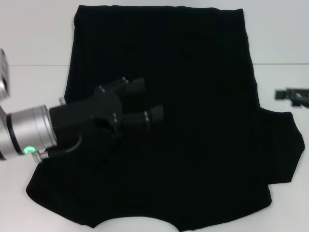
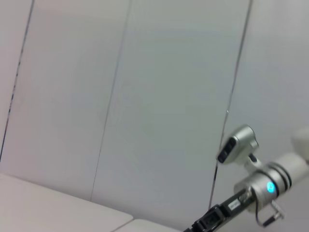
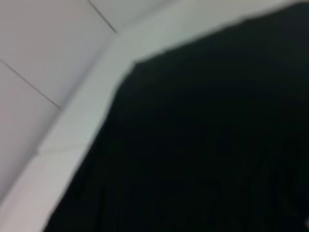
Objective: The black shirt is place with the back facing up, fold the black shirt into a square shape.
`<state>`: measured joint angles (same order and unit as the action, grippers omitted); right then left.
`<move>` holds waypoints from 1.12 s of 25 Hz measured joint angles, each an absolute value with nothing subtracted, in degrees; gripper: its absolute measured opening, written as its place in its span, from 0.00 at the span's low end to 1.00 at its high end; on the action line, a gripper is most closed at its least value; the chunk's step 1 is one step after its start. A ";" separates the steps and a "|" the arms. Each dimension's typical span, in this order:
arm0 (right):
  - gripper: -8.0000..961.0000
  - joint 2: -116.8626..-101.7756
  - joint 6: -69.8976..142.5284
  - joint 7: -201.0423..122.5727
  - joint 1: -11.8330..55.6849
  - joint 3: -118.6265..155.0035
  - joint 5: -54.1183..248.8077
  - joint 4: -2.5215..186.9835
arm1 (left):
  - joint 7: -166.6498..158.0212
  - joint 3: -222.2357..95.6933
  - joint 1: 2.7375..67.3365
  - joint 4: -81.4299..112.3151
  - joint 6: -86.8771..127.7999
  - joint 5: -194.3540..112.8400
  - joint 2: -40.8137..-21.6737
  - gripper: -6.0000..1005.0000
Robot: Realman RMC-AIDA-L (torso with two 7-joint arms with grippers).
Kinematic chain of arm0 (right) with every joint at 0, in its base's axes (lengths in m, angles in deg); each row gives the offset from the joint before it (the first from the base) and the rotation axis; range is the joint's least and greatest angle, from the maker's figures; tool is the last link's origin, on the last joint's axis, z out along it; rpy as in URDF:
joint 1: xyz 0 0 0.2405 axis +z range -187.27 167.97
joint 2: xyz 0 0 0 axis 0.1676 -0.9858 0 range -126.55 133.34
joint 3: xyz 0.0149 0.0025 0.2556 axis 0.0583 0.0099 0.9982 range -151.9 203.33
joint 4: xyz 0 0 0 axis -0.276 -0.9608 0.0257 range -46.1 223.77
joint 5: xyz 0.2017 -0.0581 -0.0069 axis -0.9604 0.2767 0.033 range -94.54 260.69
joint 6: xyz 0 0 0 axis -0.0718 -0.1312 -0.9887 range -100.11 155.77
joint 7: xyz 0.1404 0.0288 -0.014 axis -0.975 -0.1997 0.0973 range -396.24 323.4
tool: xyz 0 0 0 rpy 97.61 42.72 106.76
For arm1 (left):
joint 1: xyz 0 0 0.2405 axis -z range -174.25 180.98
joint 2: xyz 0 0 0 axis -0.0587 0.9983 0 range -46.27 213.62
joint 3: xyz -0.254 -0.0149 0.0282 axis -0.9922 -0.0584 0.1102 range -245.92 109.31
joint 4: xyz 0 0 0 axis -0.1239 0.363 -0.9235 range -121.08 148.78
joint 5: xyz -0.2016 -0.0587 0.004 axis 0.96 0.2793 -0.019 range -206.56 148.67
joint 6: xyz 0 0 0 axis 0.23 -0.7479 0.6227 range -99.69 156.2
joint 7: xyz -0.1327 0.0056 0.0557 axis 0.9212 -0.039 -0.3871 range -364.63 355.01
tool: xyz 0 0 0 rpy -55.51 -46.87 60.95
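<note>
Seeing shirt (image 1: 193,96) spread flat on the table (image 1: 34,38), plain side up. Our left gripper (image 1: 145,104) is over its left half, fingers apart, empty. Right gripper (image 1: 292,95) sits at the right edge; can't tell its state.

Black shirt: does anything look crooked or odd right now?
The black shirt lies asymmetric: the right sleeve sticks out flat, while the left sleeve seems folded in already. The open left tool hovers over it; the right tool sits beside the right edge.
</note>
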<state>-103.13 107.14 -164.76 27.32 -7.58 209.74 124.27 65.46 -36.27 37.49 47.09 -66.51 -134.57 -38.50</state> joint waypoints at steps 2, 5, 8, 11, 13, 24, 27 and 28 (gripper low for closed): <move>0.82 -102.92 109.71 -169.53 26.98 -7.31 214.72 127.26 | 63.20 -35.17 36.94 46.85 -65.53 -135.09 -38.91 0.86; 0.81 -102.70 113.57 -173.99 26.73 -7.05 220.25 129.80 | 61.77 -34.14 36.56 46.51 -65.03 -135.24 -38.97 0.90; 0.81 -102.59 115.31 -176.46 26.72 -7.03 225.02 130.81 | 59.58 -33.78 36.43 46.26 -65.29 -135.34 -38.79 0.94; 0.81 -102.53 115.36 -177.53 26.74 -7.04 228.29 130.73 | 58.85 -33.76 36.39 46.24 -65.13 -135.56 -38.74 0.94; 0.81 -102.56 115.23 -177.67 26.70 -7.22 228.93 130.35 | 58.90 -33.76 36.48 46.22 -64.99 -135.68 -38.69 0.94; 0.80 -103.37 111.90 -176.93 28.39 -7.72 230.52 125.44 | 58.68 -33.67 36.92 46.19 -64.30 -135.73 -38.73 0.94; 0.80 -103.75 110.20 -176.92 29.34 -7.86 230.56 123.59 | 58.60 -33.67 36.94 46.19 -63.78 -135.73 -38.75 0.94; 0.80 -103.87 109.56 -176.91 29.61 -8.08 230.57 122.99 | 58.60 -33.68 36.94 46.19 -63.59 -135.73 -38.76 0.94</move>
